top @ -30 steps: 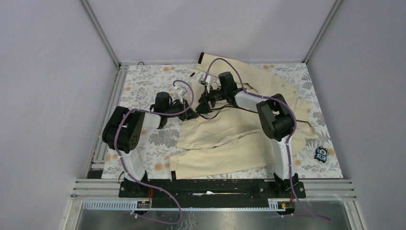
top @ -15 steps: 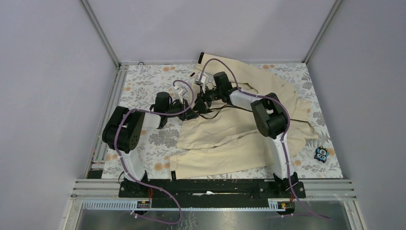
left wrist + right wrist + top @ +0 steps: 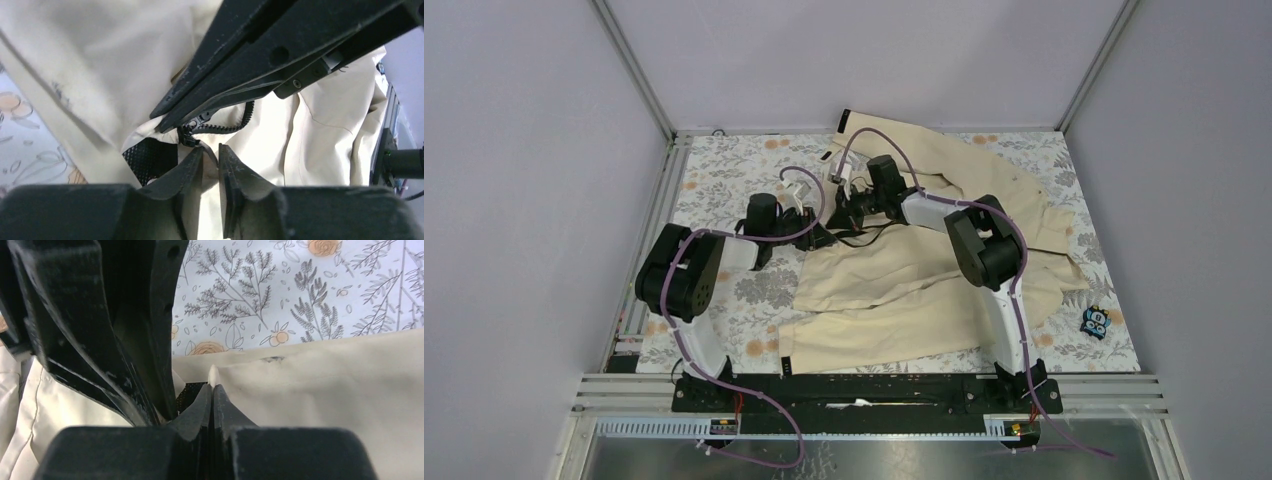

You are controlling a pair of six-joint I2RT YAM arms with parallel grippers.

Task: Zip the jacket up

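1. Your left arm reaches low from its base toward the table's middle. The left gripper sits at the jacket's left edge, its fingers drawn narrow on a cream fold just below the zipper.
2. Your right arm bends over the jacket and points back leftward. The right gripper meets the left one, fingers pressed together on a cream sliver of jacket.
3. The jacket lies spread across the table's right half. The zipper's slider is partly hidden behind the right fingers.
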